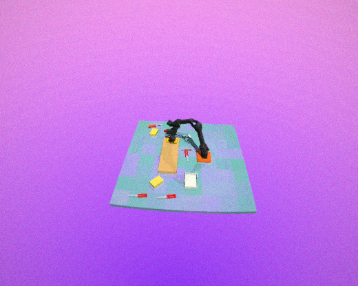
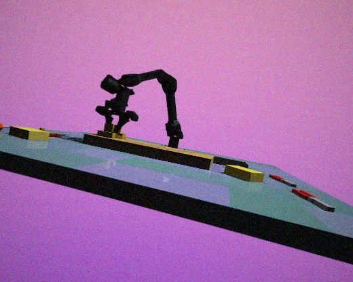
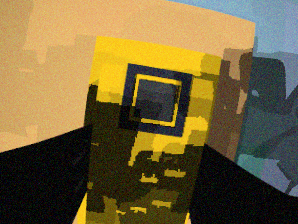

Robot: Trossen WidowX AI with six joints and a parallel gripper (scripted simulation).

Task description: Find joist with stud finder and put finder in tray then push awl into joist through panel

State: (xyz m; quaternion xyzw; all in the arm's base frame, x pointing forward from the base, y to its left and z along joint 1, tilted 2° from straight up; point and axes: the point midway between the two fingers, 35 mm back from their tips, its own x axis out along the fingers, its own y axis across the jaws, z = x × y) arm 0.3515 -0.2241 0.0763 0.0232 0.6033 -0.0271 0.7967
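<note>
The yellow stud finder [image 1: 168,140] [image 2: 104,133] [image 3: 110,70] is upright at the far end of the tan floor panel [image 1: 166,157] [image 2: 178,154] [image 3: 45,90], on or just above its surface. Its square screen is dark grey, with no lit mark that I can make out. My gripper [image 1: 172,139] [image 2: 113,128] [image 3: 145,136] is shut on the stud finder's raised part from both sides. The white tray [image 1: 191,181] lies near the panel's near right corner. A small tool with a red handle [image 1: 187,150], perhaps the awl, lies right of the panel. The joist is hidden.
A yellow block [image 1: 153,132] [image 2: 29,133] lies beyond the panel and another yellow block [image 1: 156,181] [image 2: 244,173] before it. Red-handled tools [image 1: 142,195] [image 1: 171,196] [image 1: 186,153] lie around. An orange-handled tool [image 1: 152,126] is at the far left. The arm stands on an orange base [image 1: 204,159].
</note>
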